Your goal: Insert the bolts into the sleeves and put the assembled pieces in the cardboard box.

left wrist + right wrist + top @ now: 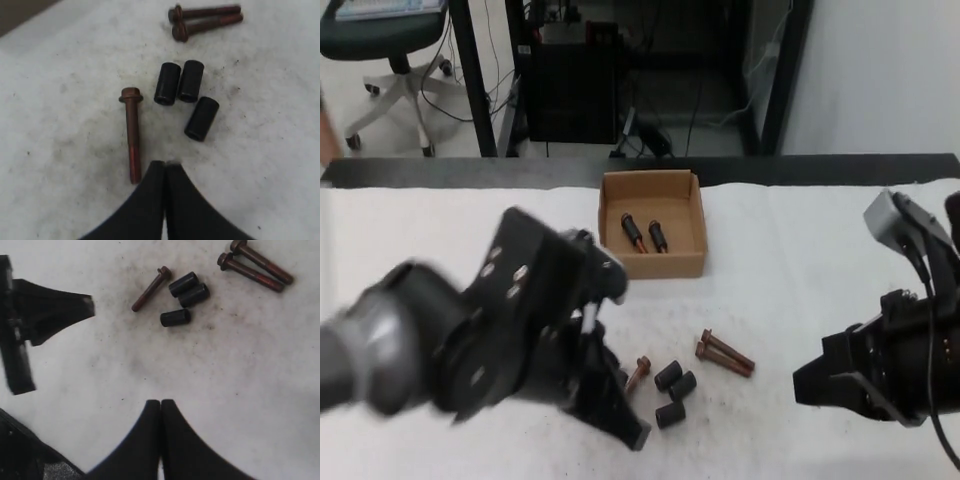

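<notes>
- The left pincer (165, 165) is held pressed together beside a loose bolt (132, 135), likely for picking.
- The right pincer (161, 402) is pressed together too.
- Two finished pieces (635, 232) are laid in the far cardboard box (652, 265).

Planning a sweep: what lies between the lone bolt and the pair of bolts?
Three black sleeves lie between the lone bolt and the pair of bolts; the left wrist view shows it.

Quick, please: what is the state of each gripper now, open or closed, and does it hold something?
Left gripper: closed, holding nothing.
Right gripper: closed, holding nothing.
</notes>
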Robot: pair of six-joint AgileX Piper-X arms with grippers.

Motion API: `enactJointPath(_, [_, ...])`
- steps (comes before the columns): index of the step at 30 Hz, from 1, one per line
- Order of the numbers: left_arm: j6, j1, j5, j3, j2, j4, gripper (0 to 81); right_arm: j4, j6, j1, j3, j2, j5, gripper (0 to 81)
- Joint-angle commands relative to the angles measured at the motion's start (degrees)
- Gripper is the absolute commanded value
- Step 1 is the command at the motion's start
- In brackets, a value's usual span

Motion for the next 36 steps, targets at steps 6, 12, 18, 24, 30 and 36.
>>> enactJointPath(6, [8.79, -0.1, -0.62, -22.36, 16.8, 19.25, 0.1, -1.06, 0.42, 0.02, -0.13, -1.83, -2.53, 0.3])
enactJointPath(12, [8.79, -0.1, -0.62, -31.3, 23.43, 26.72, 10.1, -0.72, 1.03, 0.02, -0.13, -1.83, -5.1, 0.3])
enactJointPath(18, [3.55, -0.1, -2.61, -32.39, 23.84, 28.31, 23.1, -0.72, 1.03, 0.02, -0.13, -1.83, -5.1, 0.3])
enactJointPath(24, [0.58, -0.1, -2.6, -32.39, 25.71, 29.3, 23.1, -0.72, 1.03, 0.02, -0.13, -1.83, -5.1, 0.3])
enactJointPath(30, [-0.05, -0.1, -2.6, -32.39, 29.09, 30.89, 23.1, -0.72, 1.01, 0.02, -0.13, -1.83, -5.42, 0.3])
enactJointPath(36, [-0.04, -0.1, -2.6, -32.39, 30.97, 29.24, 23.1, -0.72, 1.01, 0.02, -0.13, -1.83, -5.5, 0.3])
